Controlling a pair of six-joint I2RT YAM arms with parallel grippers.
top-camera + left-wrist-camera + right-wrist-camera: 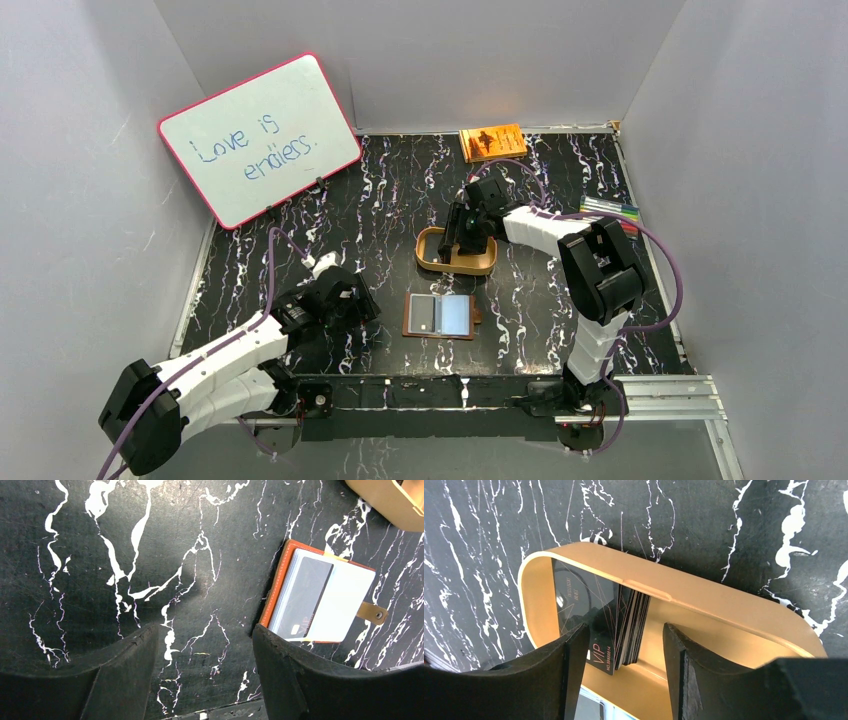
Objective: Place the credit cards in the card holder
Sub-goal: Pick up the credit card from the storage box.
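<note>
While the left hand [204, 630] hangs with its fingers spread and empty over the black white-veined marble surface [125, 555], we see the small brown leather bifold card holder [279, 585] lying open just to its right. A dark grey card [305, 595] and a pale bluish-silver card [345, 600] show on the holder's inner faces. Farther back, the right hand [626, 627] is open above the tan oval tray [704, 597], one finger to each side of a stack of black credit cards [589, 605] that stands tilted on edge inside the tray, and it grips nothing.

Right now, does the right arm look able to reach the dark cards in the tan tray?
Probably yes: the right pincer hangs open straight over the cards, nothing between; the tray wall may crowd a finger.
</note>
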